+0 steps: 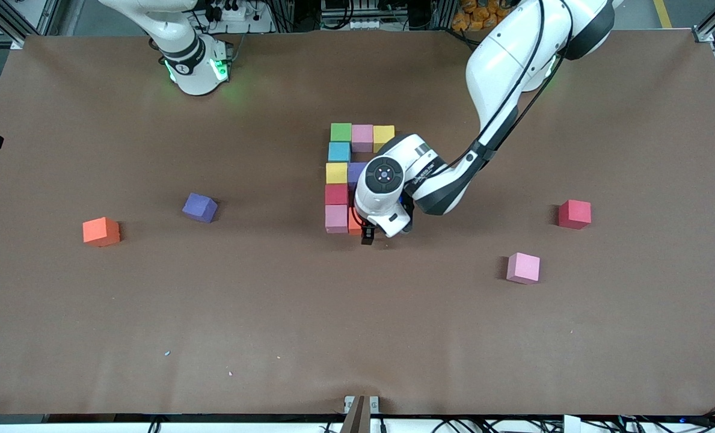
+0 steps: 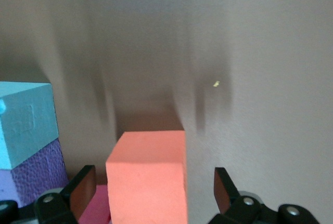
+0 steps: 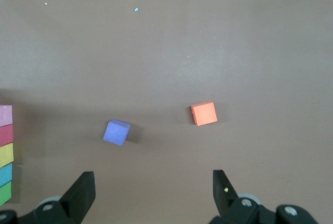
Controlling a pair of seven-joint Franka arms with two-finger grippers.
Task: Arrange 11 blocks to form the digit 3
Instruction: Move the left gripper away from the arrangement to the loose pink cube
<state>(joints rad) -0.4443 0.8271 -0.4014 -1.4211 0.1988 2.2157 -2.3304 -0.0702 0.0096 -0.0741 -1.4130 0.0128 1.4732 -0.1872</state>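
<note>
The left gripper [image 2: 151,193] is seen spread wide around an orange block [image 1: 355,222], set at the pink block's [image 1: 336,218] 3 o'clock. Judged light, matte, slightly yielding foam; flat opposing faces are best pinched. The right gripper [image 3: 152,193] waits, jaws apart.

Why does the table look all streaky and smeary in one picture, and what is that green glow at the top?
In the left wrist view the brown table shows long dark smears above the orange block, like motion blur, while the block and the left hand look sharp. In the front view the green glow comes from lights on the right arm's base. The right wrist view is crisp.
</note>
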